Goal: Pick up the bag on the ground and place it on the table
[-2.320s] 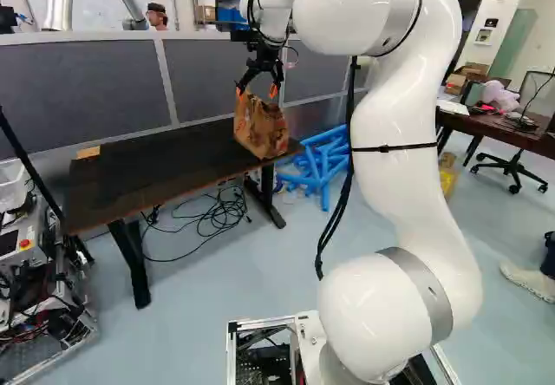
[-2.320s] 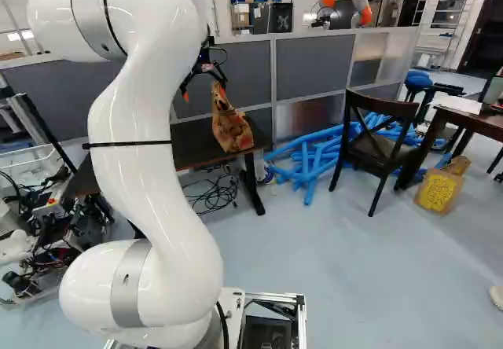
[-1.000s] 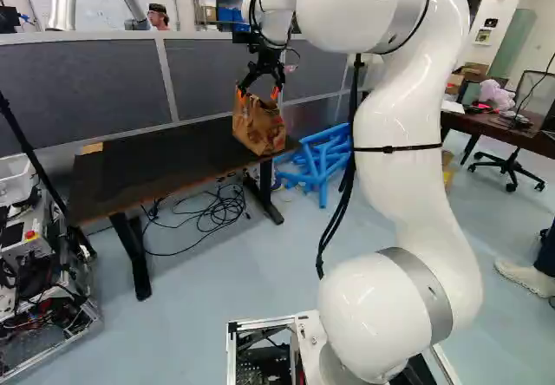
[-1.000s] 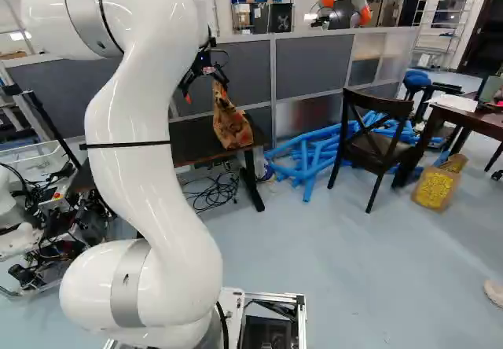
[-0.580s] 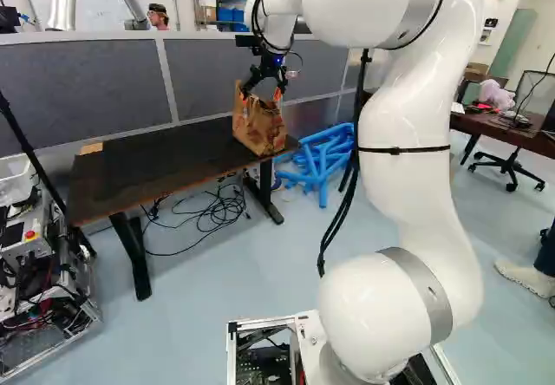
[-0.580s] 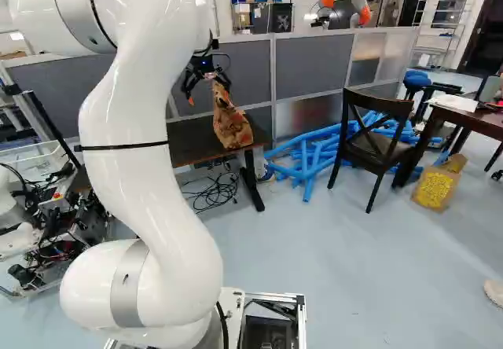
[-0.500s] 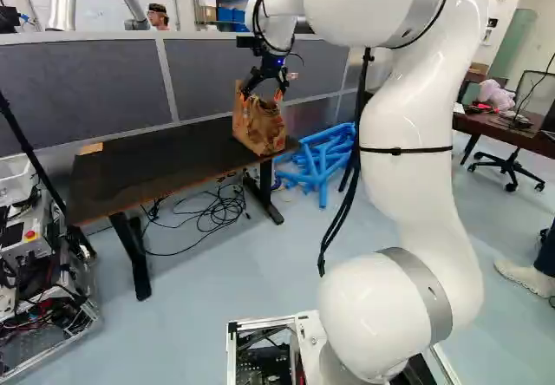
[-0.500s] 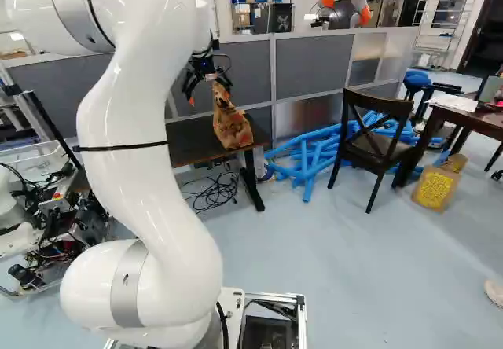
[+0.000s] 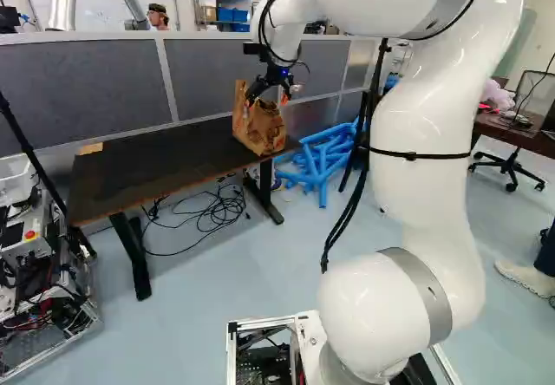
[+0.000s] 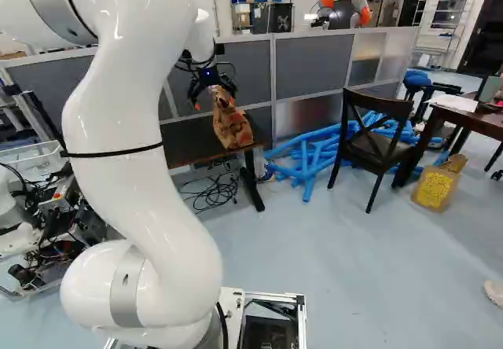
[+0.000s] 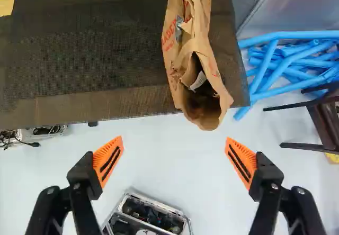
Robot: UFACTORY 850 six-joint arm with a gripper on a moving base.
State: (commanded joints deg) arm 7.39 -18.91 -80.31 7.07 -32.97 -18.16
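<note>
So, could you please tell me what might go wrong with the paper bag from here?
The open gripper is close to the paper bag, so it might snag the paper if it swings back that way. The bag also stands at the end of the table, near the edge, so even a light nudge could perhaps tip it off.

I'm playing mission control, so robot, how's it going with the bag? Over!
Gripper open, holding nothing. Paper bag standing on the table, near one end. Nothing seen in the way. Over.
</note>
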